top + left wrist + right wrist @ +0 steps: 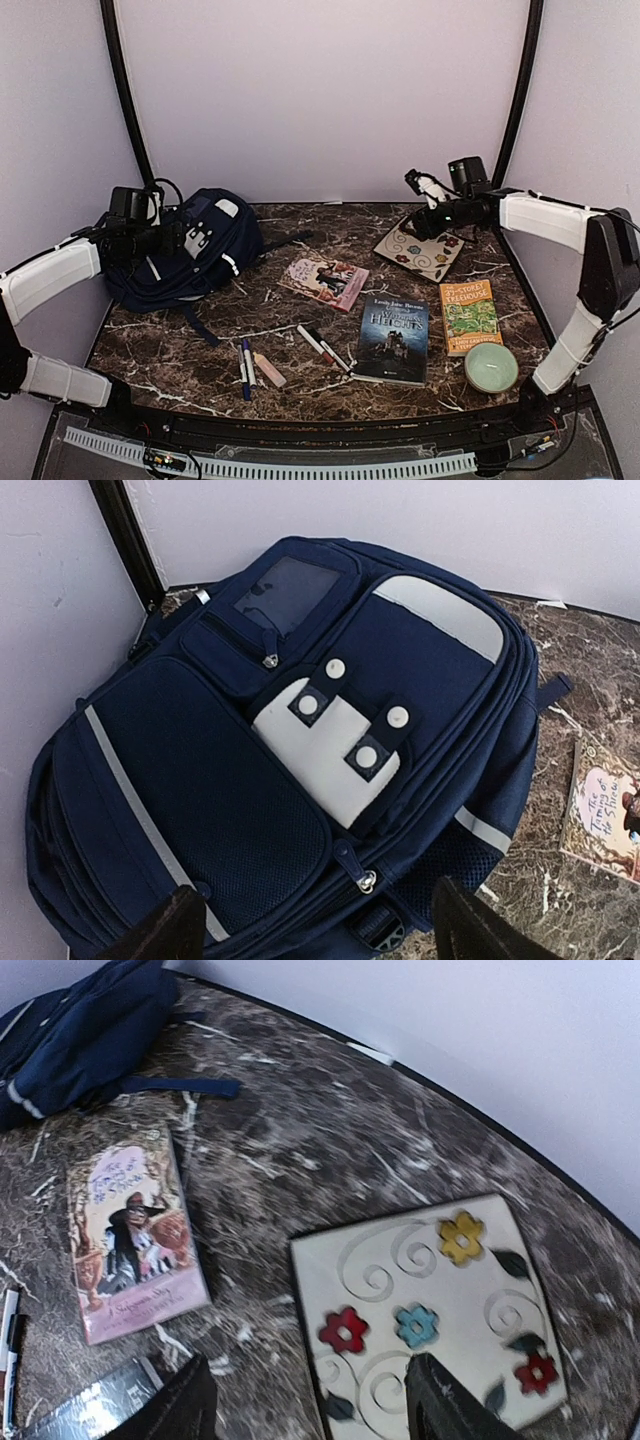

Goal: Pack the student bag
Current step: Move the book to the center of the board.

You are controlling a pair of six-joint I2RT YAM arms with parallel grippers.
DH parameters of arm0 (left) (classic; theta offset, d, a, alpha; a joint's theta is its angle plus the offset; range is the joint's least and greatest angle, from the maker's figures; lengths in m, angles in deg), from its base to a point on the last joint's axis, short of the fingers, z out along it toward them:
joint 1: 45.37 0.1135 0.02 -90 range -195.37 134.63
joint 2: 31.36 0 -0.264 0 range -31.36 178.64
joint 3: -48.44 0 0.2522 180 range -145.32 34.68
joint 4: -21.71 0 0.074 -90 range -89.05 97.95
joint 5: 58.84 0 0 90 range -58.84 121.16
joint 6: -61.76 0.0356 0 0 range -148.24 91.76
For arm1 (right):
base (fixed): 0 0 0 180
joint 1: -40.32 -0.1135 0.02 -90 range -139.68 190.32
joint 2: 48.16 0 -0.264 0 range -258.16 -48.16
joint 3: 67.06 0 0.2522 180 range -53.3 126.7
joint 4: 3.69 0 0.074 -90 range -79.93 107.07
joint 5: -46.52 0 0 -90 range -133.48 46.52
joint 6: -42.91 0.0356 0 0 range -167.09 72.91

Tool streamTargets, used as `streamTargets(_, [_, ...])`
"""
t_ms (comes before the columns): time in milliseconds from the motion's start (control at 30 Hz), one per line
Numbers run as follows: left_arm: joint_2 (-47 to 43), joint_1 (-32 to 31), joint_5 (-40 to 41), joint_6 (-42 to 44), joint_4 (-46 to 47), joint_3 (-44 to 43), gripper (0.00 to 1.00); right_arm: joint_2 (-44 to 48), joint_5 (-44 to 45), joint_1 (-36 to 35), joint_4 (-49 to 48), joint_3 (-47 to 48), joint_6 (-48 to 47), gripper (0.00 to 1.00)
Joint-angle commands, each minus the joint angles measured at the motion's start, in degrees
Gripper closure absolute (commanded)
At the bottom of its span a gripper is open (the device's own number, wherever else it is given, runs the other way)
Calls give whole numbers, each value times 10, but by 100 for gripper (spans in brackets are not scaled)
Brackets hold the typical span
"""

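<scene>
on the dark, marble-look tabletop, brown-black with white veins, everything sits inside a pale booth. plain whitish walls close it on three sides, and black curved posts rise at the back corners.

the student bag lies in the far left corner, close against the left wall, with its front face up. its long axis runs on a diagonal. the bottom end points toward the near left. the top end, with the pale grey patch, points toward the far right and the back wall. a dark strap trails from it to the right across the marble.

the left gripper hovers over the lower front of the bag. its fingers are spread wide and grip nothing. the right gripper hangs over the far right of the table, above one edge of a cream notebook with flowers. its fingers are also well apart and empty.

a pink book lies flat near the middle, a dark blue book nearer the front and an orange book to the right of that. a pale green bowl stands just beside the orange book's near end. two groups of markers lie near the front edge.
</scene>
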Motion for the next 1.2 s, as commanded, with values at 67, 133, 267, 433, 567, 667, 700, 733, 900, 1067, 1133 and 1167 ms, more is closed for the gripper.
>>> streamTargets(67, [-33,8,-30,-10,-8,26,20,-110,13,-119,17,84,-47,40])
streamTargets(133, [-37,8,-32,-12,-7,32,20,-156,26,-162,26,119,-54,41])
streamTargets(267, [-37,9,-41,-16,-4,36,20,-257,70,-237,47,209,-84,39])
streamTargets(433, [-21,9,-52,-19,-10,28,20,-366,136,-298,74,322,-102,5])
streamTargets(567, [-24,10,-56,-23,-19,25,20,-420,133,-320,82,379,-99,0])
streamTargets(667, [-35,10,-59,-26,-12,30,20,-453,165,-334,86,410,-95,0])
streamTargets(700, [-38,10,-61,-27,-10,31,20,-466,182,-337,86,419,-88,1])
streamTargets(733, [-39,10,-63,-28,-9,32,20,-477,198,-338,91,430,-78,1])
streamTargets(900, [-41,10,-63,-29,-9,31,20,-524,284,-336,108,481,-39,7])
streamTargets(1067, [-44,10,-62,-29,-9,34,20,-540,318,-310,116,494,12,9])
streamTargets(1133, [-43,10,-63,-31,-8,34,20,-537,331,-302,118,489,16,9])
streamTargets(1167, [-43,10,-64,-31,-7,33,20,-533,337,-297,119,485,18,10])
